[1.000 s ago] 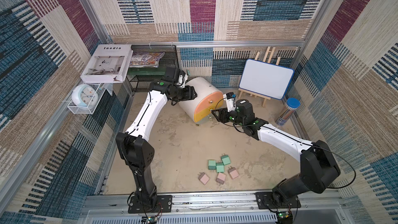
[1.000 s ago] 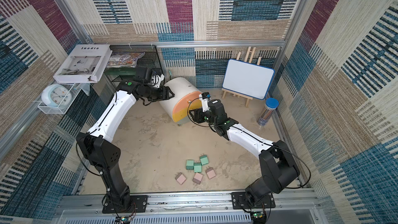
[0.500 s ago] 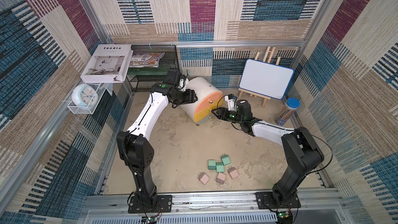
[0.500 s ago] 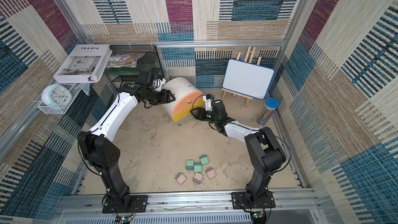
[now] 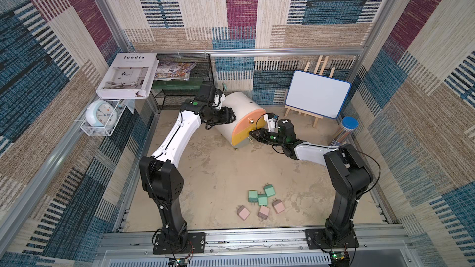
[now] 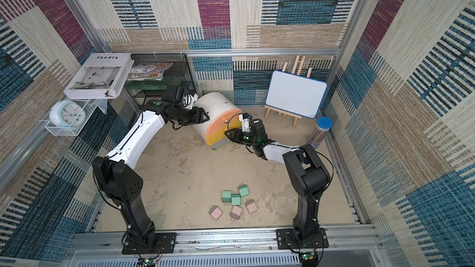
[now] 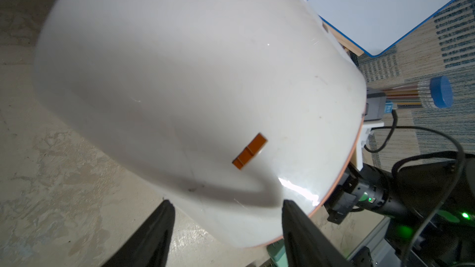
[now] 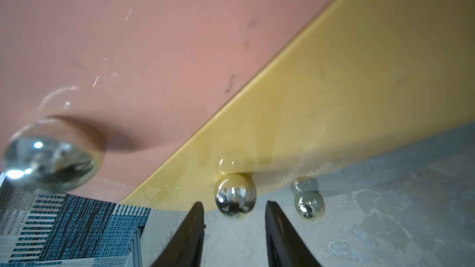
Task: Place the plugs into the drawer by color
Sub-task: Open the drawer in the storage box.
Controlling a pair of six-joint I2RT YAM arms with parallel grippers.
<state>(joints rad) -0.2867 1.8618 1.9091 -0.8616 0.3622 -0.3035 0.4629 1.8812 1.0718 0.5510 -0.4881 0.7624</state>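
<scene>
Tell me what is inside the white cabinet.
Nothing inside can be seen. On the cabinet, the peach front, yellow front and grey front are all shut, covering the contents; only their metal knobs show.

right gripper [image 5: 252,133] brought leftward in frame up to yellow drawer knob [image 8: 235,196]; jaws narrowed about it. right arm [image 5: 345,169] folded upright.

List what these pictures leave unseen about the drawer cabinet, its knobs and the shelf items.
Drawer contents: all three fronts shut, every view.
Yellow knob: top views, hidden by the right hand.
Peach knob: right wrist view, blurred, too close.
Colourful item on the mesh shelf: top views, print too small.
</scene>
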